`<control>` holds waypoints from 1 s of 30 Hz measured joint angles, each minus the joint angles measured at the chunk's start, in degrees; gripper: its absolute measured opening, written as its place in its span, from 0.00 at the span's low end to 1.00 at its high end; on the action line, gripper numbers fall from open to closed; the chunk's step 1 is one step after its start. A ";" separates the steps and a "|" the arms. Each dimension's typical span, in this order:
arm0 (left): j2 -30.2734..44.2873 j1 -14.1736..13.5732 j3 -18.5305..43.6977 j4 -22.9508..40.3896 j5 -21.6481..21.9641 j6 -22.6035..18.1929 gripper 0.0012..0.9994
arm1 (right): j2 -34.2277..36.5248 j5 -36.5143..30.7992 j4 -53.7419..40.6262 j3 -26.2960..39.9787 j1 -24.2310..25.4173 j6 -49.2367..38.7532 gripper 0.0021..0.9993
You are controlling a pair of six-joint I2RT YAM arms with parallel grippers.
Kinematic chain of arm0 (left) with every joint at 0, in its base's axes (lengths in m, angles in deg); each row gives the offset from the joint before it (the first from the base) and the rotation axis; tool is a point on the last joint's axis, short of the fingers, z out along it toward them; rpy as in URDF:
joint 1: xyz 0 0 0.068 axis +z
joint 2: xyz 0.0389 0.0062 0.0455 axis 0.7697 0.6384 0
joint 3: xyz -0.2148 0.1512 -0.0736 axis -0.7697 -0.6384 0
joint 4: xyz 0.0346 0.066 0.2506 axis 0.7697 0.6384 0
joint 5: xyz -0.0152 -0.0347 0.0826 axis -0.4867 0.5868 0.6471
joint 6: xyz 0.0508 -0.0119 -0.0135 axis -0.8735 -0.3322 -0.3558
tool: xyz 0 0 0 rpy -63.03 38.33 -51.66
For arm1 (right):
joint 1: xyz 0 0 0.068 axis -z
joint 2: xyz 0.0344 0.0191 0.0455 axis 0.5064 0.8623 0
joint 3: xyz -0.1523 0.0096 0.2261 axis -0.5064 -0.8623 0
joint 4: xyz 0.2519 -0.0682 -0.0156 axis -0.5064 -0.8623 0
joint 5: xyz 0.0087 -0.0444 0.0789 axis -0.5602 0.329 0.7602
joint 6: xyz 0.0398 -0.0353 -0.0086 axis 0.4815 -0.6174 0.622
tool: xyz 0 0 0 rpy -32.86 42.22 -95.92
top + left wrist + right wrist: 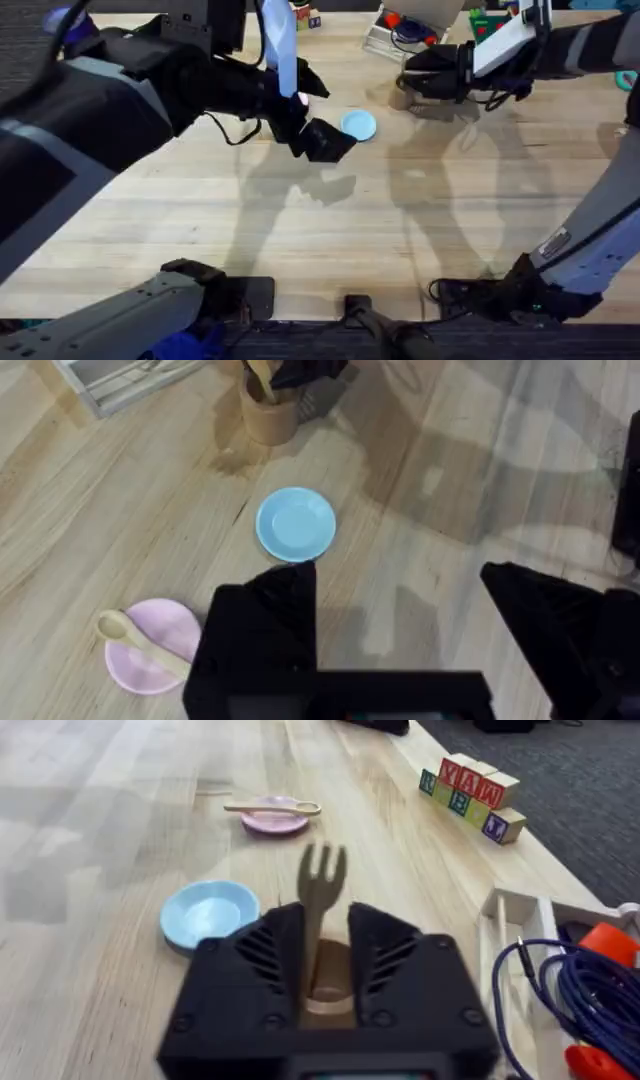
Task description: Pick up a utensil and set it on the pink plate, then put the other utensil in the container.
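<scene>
Overhead, the left gripper (318,118) hangs at upper centre beside the blue plate (358,125); the right gripper (412,78) is over the container (402,97).

Left wrist: the spoon (140,643) lies across the pink plate (152,644), lower left; the fingers (270,615) are spread, empty.

Right wrist: the fingers (275,955) are open around the fork (320,900), tines up, handle in the container (330,982) on the worktop (100,830).

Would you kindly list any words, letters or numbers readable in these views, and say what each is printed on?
Letters on the row of wooden alphabet blocks at the table edge: Y, A, W above; R, B, J among those below.
No other text is legible.
</scene>
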 joint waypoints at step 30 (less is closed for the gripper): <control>0.00 0.00 0.00 0.00 0.00 0.00 0.99 | 0.00 0.37 -0.12 0.61 0.00 5.82 1.00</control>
